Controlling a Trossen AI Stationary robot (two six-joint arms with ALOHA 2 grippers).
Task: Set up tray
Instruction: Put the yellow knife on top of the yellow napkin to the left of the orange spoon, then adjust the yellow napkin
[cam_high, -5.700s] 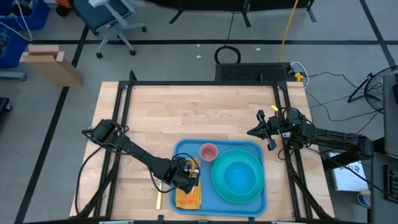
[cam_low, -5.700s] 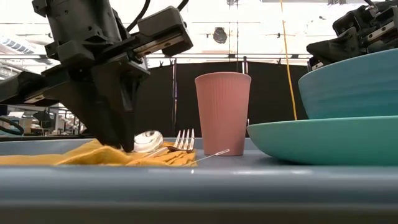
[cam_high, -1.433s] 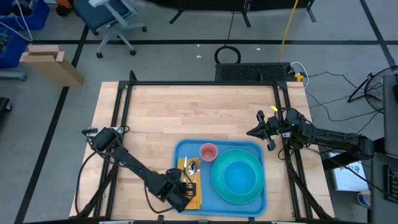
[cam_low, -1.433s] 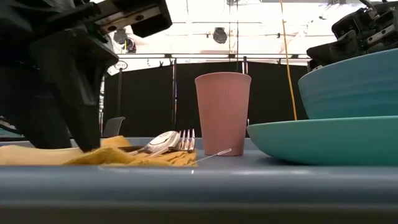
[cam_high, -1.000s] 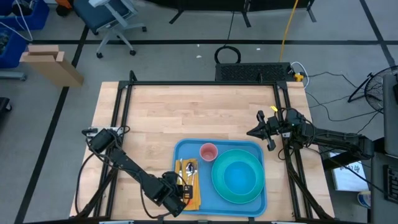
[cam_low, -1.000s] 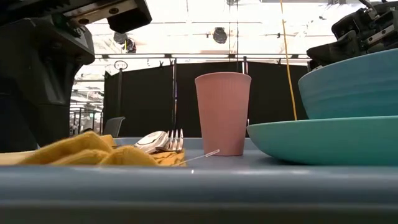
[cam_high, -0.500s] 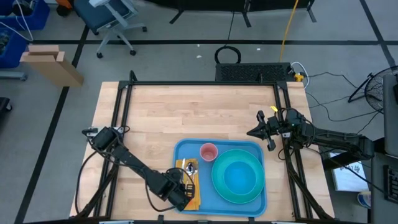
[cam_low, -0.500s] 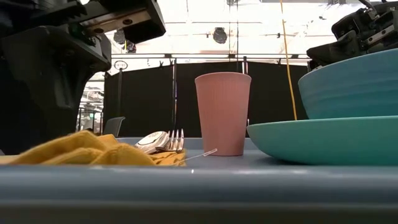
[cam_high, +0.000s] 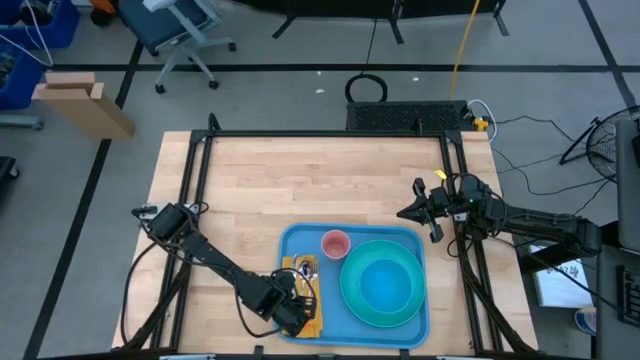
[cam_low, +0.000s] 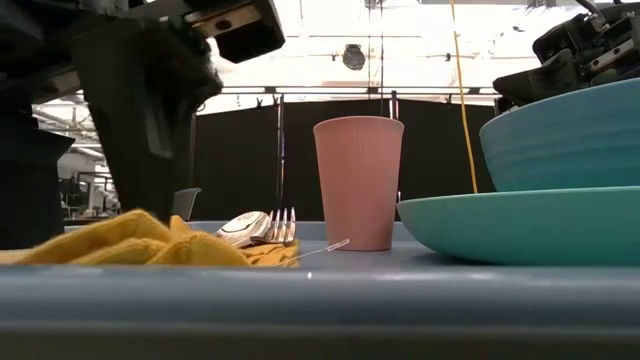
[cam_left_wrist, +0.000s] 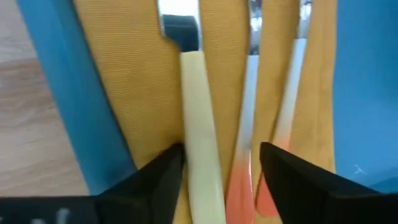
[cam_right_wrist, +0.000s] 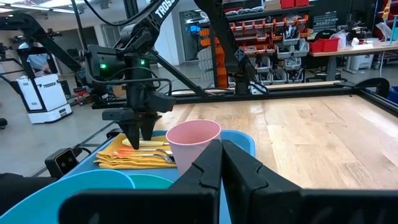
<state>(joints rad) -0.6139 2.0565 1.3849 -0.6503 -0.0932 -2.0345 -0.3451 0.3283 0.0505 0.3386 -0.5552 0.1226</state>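
Fingers (cam_left_wrist: 155, 183) of the left gripper (cam_left_wrist: 221, 168) stand spread, straddling the cream knife handle (cam_left_wrist: 199, 124) and the two pale handles with orange tips beside it; nothing is pinched between them. All three utensils lie side by side on the yellow napkin (cam_left_wrist: 137, 81), which rests at the left end of the tray (cam_high: 300, 238).

In the high view the left gripper (cam_high: 292, 305) hangs low over the napkin's near end, just inside the tray's front-left corner. The tray itself sits at the front middle of the wooden table (cam_high: 300, 180).

Risks, judged from this layout:
- Fingers are low and close around the handles. A sideways move before lifting could drag the knife askew or bunch the napkin, which already looks rumpled in the low view.
- A fingertip catching the cloth on the way up could lift it and spill the fork (cam_low: 285, 226) and spoon (cam_low: 243, 228).

Farther back on the tray, the pink cup (cam_high: 335, 243) stands upright just beyond the napkin; a wide swing of the left arm could tip it. The turquoise bowl (cam_high: 380, 283) beside it, stacked on a plate, looks stable.

The right gripper (cam_high: 414, 212), fingers pressed together, waits past the tray's far right corner, clear of everything.
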